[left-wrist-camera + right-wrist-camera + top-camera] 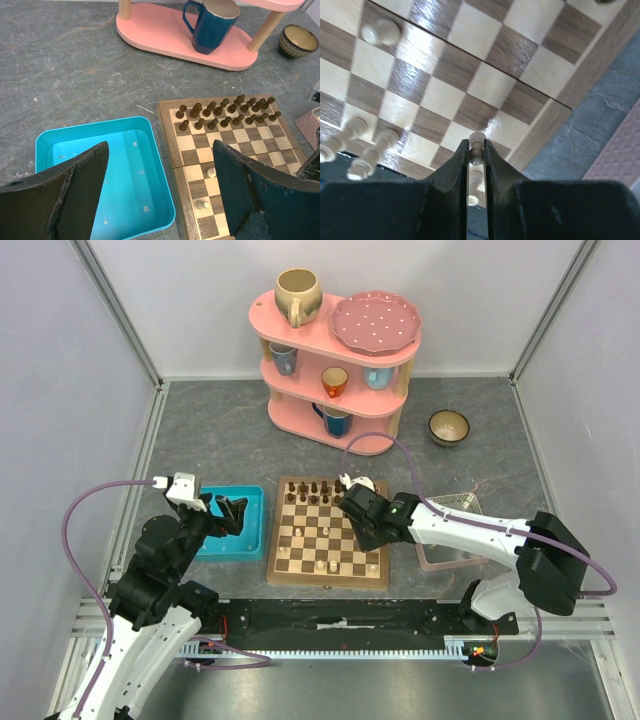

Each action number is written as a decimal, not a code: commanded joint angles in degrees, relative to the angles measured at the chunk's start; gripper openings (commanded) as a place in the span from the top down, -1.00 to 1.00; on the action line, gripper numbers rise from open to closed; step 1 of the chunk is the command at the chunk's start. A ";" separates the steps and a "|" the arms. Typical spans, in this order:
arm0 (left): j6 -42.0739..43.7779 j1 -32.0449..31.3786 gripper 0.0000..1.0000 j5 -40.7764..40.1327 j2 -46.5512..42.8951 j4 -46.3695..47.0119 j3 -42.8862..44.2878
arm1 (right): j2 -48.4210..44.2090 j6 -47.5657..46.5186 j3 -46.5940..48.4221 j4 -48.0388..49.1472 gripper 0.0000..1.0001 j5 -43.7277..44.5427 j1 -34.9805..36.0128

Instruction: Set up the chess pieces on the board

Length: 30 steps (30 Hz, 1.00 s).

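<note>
The wooden chessboard (pixel 305 540) lies in the middle of the table, with dark chessmen (pixel 312 492) in two rows at its far edge. A few cream pieces (pixel 331 565) stand near its front edge. My right gripper (pixel 362 525) hangs over the board's right half, shut on a cream pawn (pixel 477 141) held above the squares; more cream pieces (pixel 366 162) show at the left of that view. My left gripper (pixel 228 515) is open and empty above the turquoise tray (pixel 150 131). Two cream pieces (pixel 211 172) show in the left wrist view on the board (pixel 260 145).
A pink three-tier shelf (pixel 335 375) with cups and a plate stands behind the board. A small bowl (pixel 449 427) sits at the back right. A clear pink-rimmed tray (pixel 466 506) lies right of the board, under the right arm.
</note>
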 commanded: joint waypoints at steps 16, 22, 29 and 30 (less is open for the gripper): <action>-0.21 0.21 -0.81 0.56 -0.48 2.20 -0.18 | -3.59 0.24 -3.37 -3.15 0.69 -0.28 0.03; -0.21 0.21 -0.81 0.65 -0.48 2.12 -0.09 | -3.15 0.15 -3.90 -2.98 0.67 -1.08 0.03; -0.21 0.21 -0.81 0.56 -0.57 2.12 -0.09 | -2.27 -0.20 -4.07 -2.62 0.65 -2.13 -0.06; -0.21 0.21 -0.81 0.56 -0.74 2.20 -0.09 | -2.18 -0.20 -4.07 -2.71 0.64 -2.22 0.03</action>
